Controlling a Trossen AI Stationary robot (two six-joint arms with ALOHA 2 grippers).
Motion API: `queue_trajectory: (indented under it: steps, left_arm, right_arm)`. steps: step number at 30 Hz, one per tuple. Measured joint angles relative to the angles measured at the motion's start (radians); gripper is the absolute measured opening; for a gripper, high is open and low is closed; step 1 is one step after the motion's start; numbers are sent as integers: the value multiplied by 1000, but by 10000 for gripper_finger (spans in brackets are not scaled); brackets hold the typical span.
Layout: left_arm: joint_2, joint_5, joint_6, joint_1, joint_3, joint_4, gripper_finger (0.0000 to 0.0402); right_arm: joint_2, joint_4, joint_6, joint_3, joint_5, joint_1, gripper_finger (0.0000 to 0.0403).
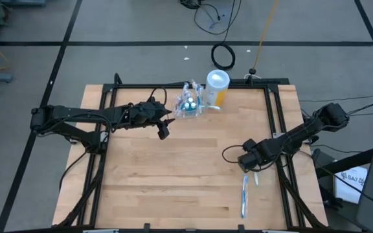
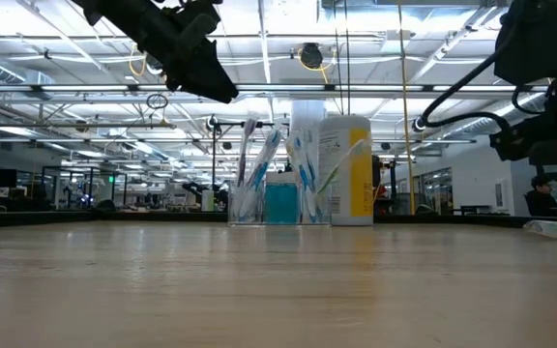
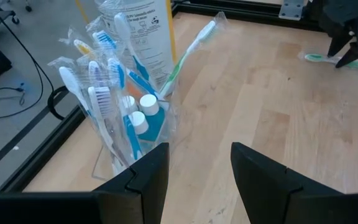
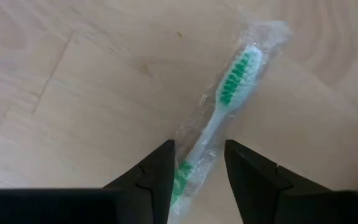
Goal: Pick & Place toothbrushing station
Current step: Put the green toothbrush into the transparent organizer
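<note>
A small clear cup (image 1: 188,107) stands at the table's far middle. It holds several wrapped toothbrushes (image 3: 101,93) and white-capped teal toothpaste tubes (image 3: 143,112). My left gripper (image 3: 199,168) is open and empty, raised above the table just left of and nearer than the cup, as the high view (image 1: 164,129) also shows. My right gripper (image 4: 199,165) is open at the table's right, pointing down. Its fingers stand on either side of the handle of a wrapped green toothbrush (image 4: 229,93), which lies flat on the wood. I see no touch.
A tall yellow canister (image 1: 216,87) with a white lid stands right beside the cup, on its far right. A wrapped blue toothbrush (image 1: 244,197) lies flat near the table's front right. Black frame rails (image 1: 280,129) run along the table's sides. Bare wood (image 1: 173,175) spans the middle.
</note>
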State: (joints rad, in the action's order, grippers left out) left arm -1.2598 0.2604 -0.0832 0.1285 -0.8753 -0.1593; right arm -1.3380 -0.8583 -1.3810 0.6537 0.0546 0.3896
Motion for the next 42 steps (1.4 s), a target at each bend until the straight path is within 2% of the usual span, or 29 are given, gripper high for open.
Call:
queue_trajectory:
  steps: [5, 12, 14, 20, 27, 36, 39, 42]
  left_arm:
    - [0, 0, 1, 0, 0, 0, 179]
    - [0, 0, 1, 0, 0, 0, 179]
    - [0, 0, 1, 0, 0, 0, 180]
    - [0, 0, 1, 0, 0, 14, 179]
    - [0, -4, -13, 0, 0, 60, 179]
    - [-5, -168, -20, 0, 0, 67, 180]
    - [-24, -213, -23, 0, 0, 100, 179]
    - [-63, -256, -24, -2, -1, 170, 179]
  right_arm:
    - [-1, 22, 6, 0, 27, -15, 100]
    - [0, 66, 78, -9, 28, -22, 14]
    - [0, 102, 137, -10, 32, -22, 11]
    - [5, 368, 359, -6, 146, -43, 11]
    - [33, 793, 803, -5, 263, -128, 2]
    - [37, 1284, 1262, -3, 245, -285, 0]
    - [37, 1409, 1342, -3, 139, -342, 0]
    - [37, 1487, 1347, -3, 15, -390, 0]
